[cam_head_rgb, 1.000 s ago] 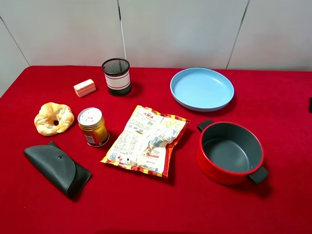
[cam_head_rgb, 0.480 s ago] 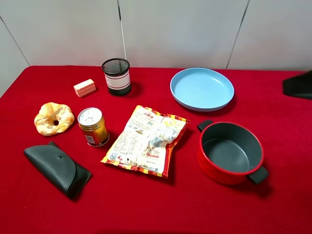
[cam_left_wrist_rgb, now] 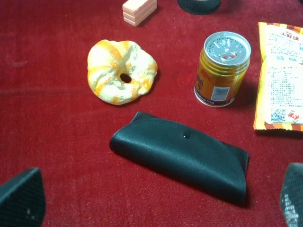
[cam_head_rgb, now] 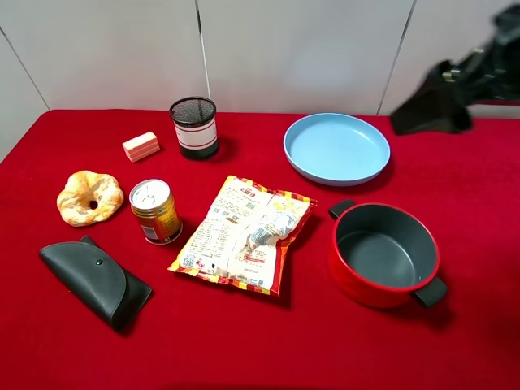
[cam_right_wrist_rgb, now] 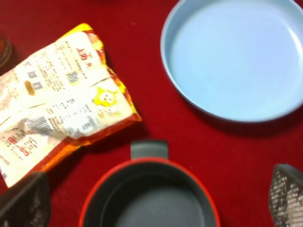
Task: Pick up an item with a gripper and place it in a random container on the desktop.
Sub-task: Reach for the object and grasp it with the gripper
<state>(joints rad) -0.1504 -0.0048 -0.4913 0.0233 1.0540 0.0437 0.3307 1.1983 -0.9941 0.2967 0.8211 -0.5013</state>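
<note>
The cream-white foil snack packet [cam_head_rgb: 244, 234] with red and orange edges lies flat in the middle of the red desktop [cam_head_rgb: 455, 187]. It also shows in the right wrist view [cam_right_wrist_rgb: 57, 104] and the left wrist view [cam_left_wrist_rgb: 281, 75]. The light-blue plate [cam_head_rgb: 335, 148] sits empty behind it to the right, and shows in the right wrist view too [cam_right_wrist_rgb: 236, 56]. My right gripper [cam_head_rgb: 418, 114] hovers high at the back right, right of the plate, open and empty [cam_right_wrist_rgb: 156, 198]. My left gripper [cam_left_wrist_rgb: 156, 198] is open and empty on the near side of the dark pouch; it is out of the exterior view.
A red pot [cam_head_rgb: 382, 253] with grey inside stands right of the packet. A gold can [cam_head_rgb: 155, 211], ring-shaped bread [cam_head_rgb: 89, 197], dark pouch [cam_head_rgb: 95, 279], pink block [cam_head_rgb: 141, 146] and black mesh cup [cam_head_rgb: 194, 126] are on the left half.
My right arm has come into the exterior view from the right edge and moved leftward toward the plate. Nothing on the table has moved.
</note>
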